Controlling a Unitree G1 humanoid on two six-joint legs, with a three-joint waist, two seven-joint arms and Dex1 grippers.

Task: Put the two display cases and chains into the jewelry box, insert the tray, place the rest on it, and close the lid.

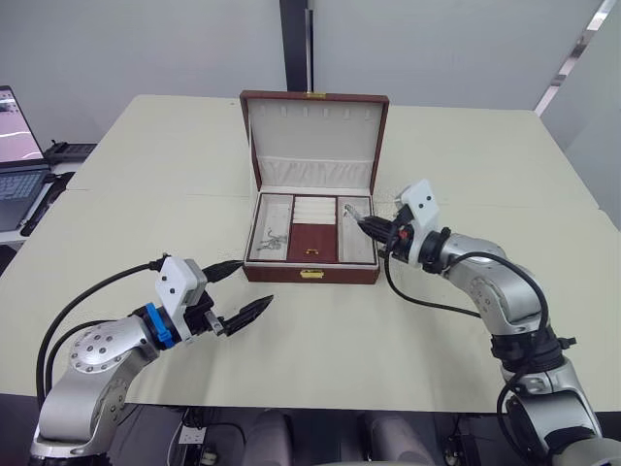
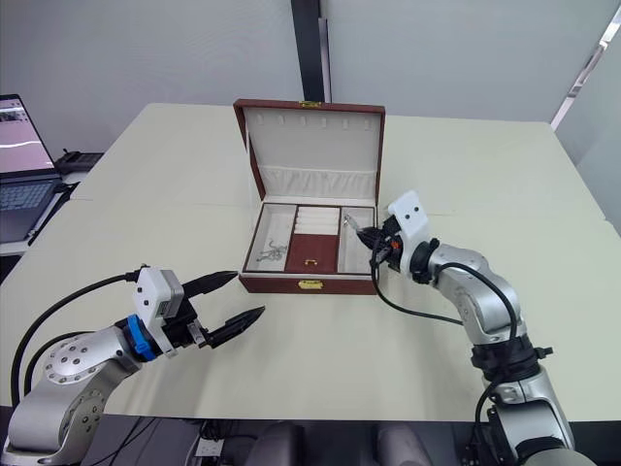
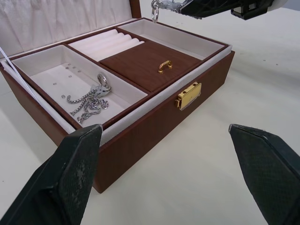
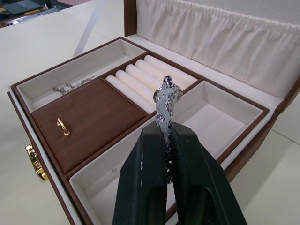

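Over the tray's (image 4: 89, 117) empty right compartment, the right tool (image 4: 164, 140) is pinching a silver chain (image 4: 166, 101); judging by this, placing is underway, and lowering then releasing comes next. The left tool (image 1: 233, 291) is waiting spread open above the desk (image 1: 388, 359).

My right arm reaches in from the right, elbow bent, and my right gripper (image 1: 364, 224) hangs above the right-hand compartment of the jewelry box (image 1: 310, 273), its fingers (image 4: 154, 187) pinched tight on a chain (image 4: 166, 104). My left arm is bent low, well in front of the box, and my left gripper (image 1: 236, 291) points toward its front wall with fingers spread wide, holding nothing.
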